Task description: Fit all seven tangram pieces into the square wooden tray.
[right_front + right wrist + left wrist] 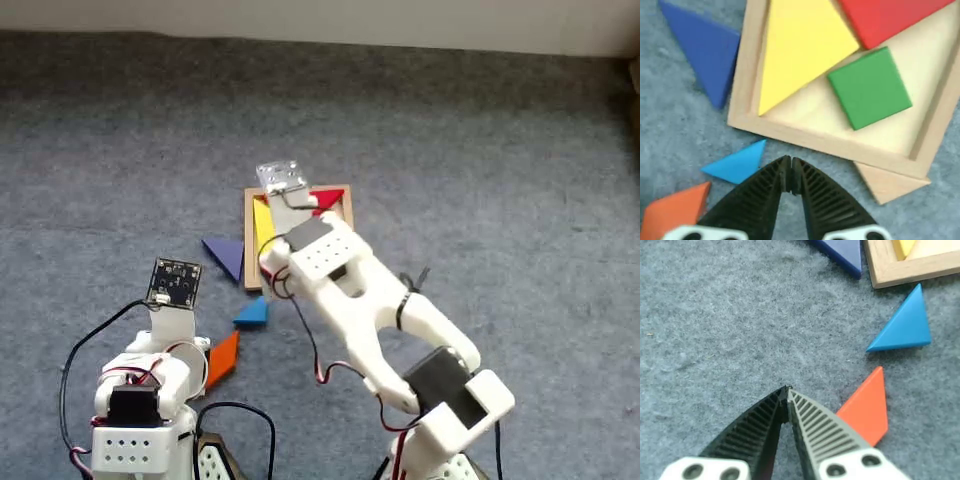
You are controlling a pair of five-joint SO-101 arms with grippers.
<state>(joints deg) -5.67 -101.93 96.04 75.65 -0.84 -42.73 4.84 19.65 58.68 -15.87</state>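
Both sets of jaws are closed and empty. Right gripper (791,160) hangs over the carpet (450,130) just off the near rim of the square wooden tray (805,137), with that arm stretched over the tray from the near right. Left gripper (786,390) is low over bare carpet at near left, tips just left of the orange piece (867,407) and not touching it. In the tray: yellow triangle (797,45) along the left side, red triangle (890,17) at the far side, green square (870,87) right of the yellow one, bare floor near it. Outside: dark blue triangle (225,255) just left of the tray, light blue triangle (252,313) off the near-left corner, orange piece nearer and further left, plain wood triangle (887,182) against the near rim.
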